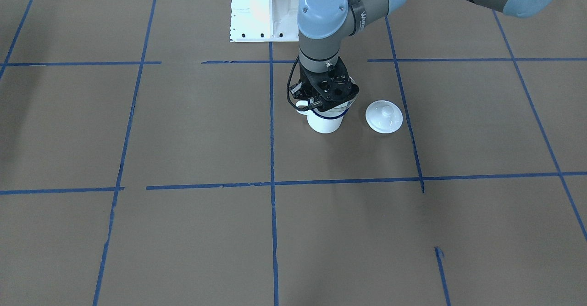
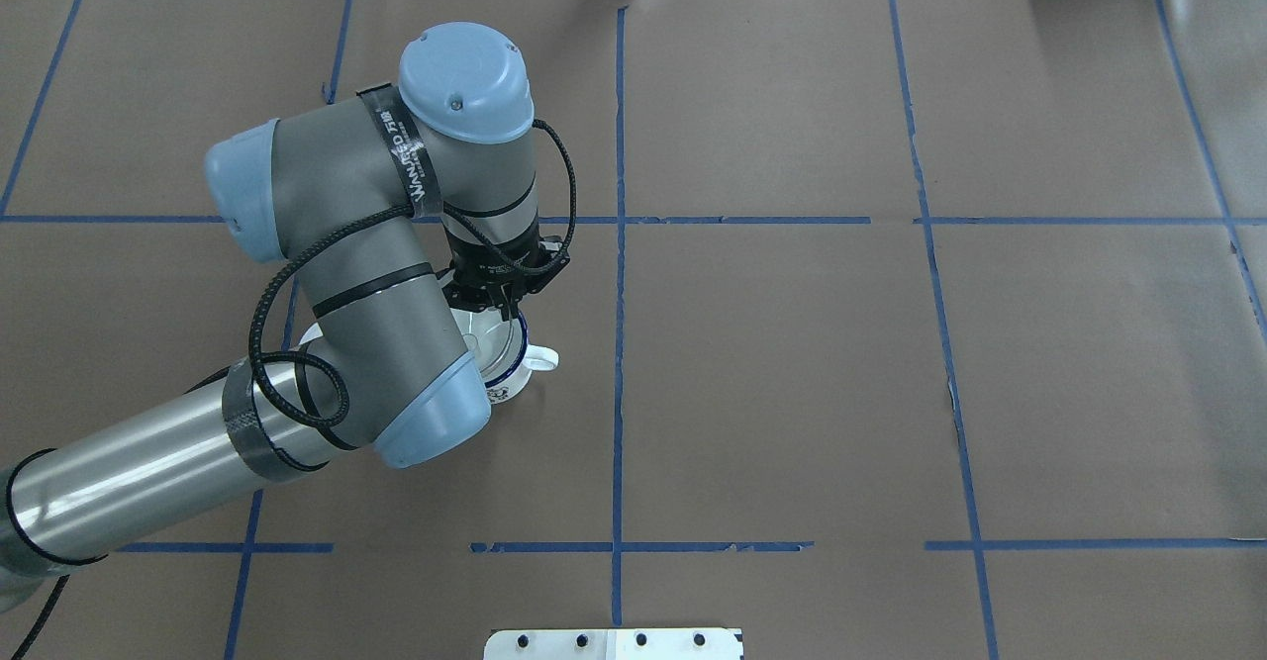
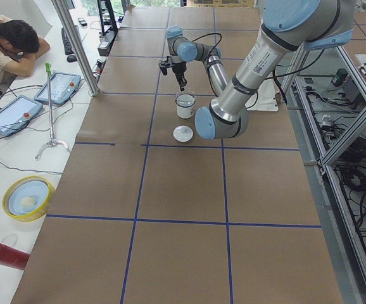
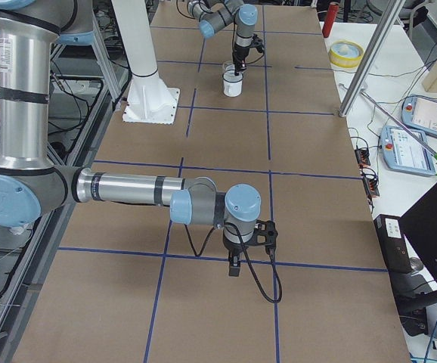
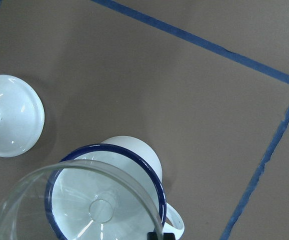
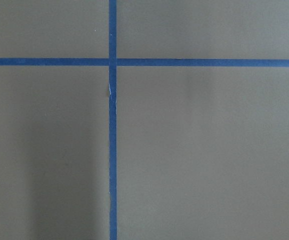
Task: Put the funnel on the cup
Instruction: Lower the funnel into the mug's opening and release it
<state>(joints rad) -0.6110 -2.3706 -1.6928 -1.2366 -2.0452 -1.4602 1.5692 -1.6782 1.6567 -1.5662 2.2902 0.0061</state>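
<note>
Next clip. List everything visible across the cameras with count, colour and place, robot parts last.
Clear transparent funnel: 1, colourless, at the mug's mouth, spout over the opening.
White enamel mug with dark blue rim: 1, upright on the table.
Round white knobbed lid: 1, flat beside the mug, not touching it.
Brown-paper table with blue tape grid: 1.
Yellow-rimmed round dish: 1, white surface off the table.
Red cylinder: 1, same surface.
Tablet-like pendants: 2, grey-blue, there too.
Person: 1, tan shirt, head down.
White robot base: 1, table edge.
Left arm: 1, grey and pale blue, over the mug, jaws holding the funnel's rim.
Right arm: 1, silver-grey, over bare table, jaws open.
</note>
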